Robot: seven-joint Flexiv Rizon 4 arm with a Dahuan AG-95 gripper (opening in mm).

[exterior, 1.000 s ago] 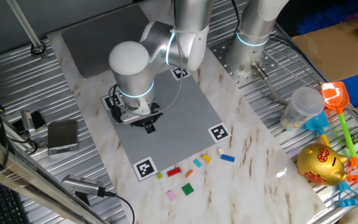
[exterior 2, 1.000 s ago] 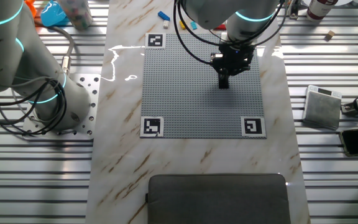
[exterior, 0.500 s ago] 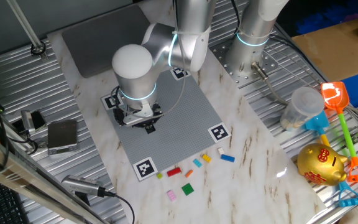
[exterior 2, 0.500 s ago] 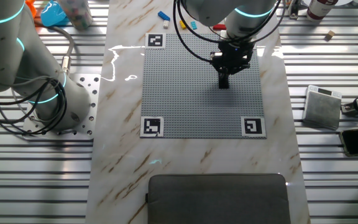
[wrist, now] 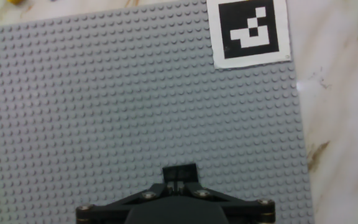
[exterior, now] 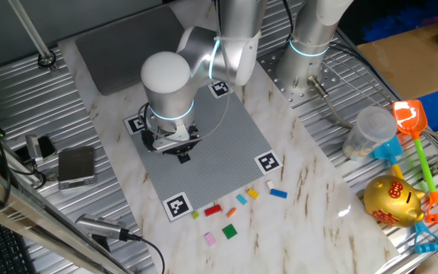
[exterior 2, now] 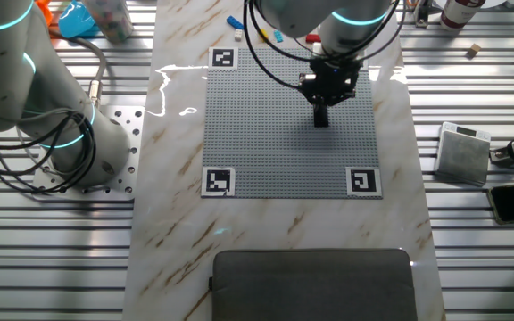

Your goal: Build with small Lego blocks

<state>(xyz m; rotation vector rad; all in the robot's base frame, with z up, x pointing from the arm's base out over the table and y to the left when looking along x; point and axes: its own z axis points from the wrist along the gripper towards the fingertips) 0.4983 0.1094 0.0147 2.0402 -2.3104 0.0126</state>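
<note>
Hovering low over grey studded plate, toward the side nearest the metal box: gripper, fingers pointing straight down. Fingertips pressed together in hand view, clenched on a small black block, block's square end poking out just past the tips; contact between block and studs below cannot be told. Same black tip seen from the other fixed view, gripper standing over the plate's half near the marker at the lower right corner. Marker squares at all four plate corners, black-and-white; one showing large in hand view, up and to the right of the fingers. Remaining small Lego blocks scattered loose on the marble tabletop just off the plate edge, well apart from the gripper: red, green, pink, blue, orange, light blue, yellow and white among them, none stacked. From the opposite side only a few visible past the far plate edge, a blue one clearest. Off the marble, on ribbed metal: gold piggy bank, toy shovel and rake, clear plastic cup. Dark grey pad lying flat at one end of the tabletop. Second arm's base bolted beside the marble, idle.
</note>
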